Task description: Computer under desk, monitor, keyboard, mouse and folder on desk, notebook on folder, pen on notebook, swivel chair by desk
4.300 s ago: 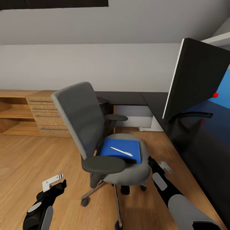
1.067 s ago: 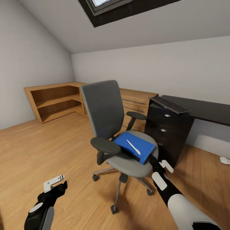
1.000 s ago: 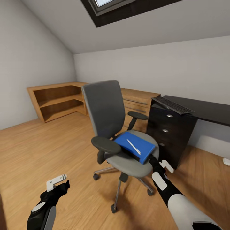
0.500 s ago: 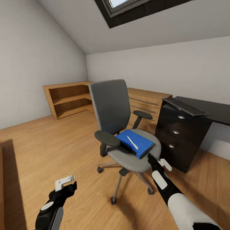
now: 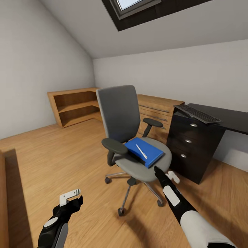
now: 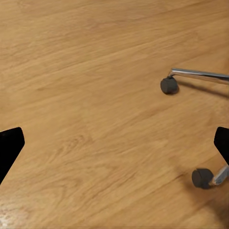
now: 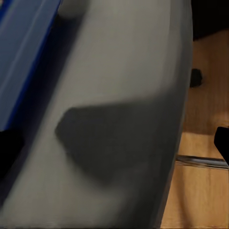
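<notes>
The grey swivel chair [image 5: 120,113] stands on the wooden floor in the middle of the head view. On its seat [image 7: 119,95] lies a flat blue folder or notebook [image 5: 144,151], I cannot tell which, with a white pen [image 5: 141,151] on top. My right gripper [image 5: 164,173] is open at the seat's near edge, just below the blue cover [image 7: 24,52]. My left gripper [image 5: 74,199] hangs open low over the floor, and its wrist view [image 6: 114,145] looks down on two chair casters [image 6: 168,85]. A black keyboard [image 5: 197,113] rests on the black desk [image 5: 230,119] at the right.
A black drawer unit [image 5: 191,144] stands under the desk's left end, close behind the chair. Wooden shelves [image 5: 74,105] and a wooden drawer chest [image 5: 158,110] line the far walls. Open wooden floor [image 5: 51,155] spreads to the left. A dark wooden edge [image 5: 5,193] rises at the near left.
The camera has swung left, so the monitor has left the view and the black drawer unit came in. In the last second the view shifted further; both grippers stay open.
</notes>
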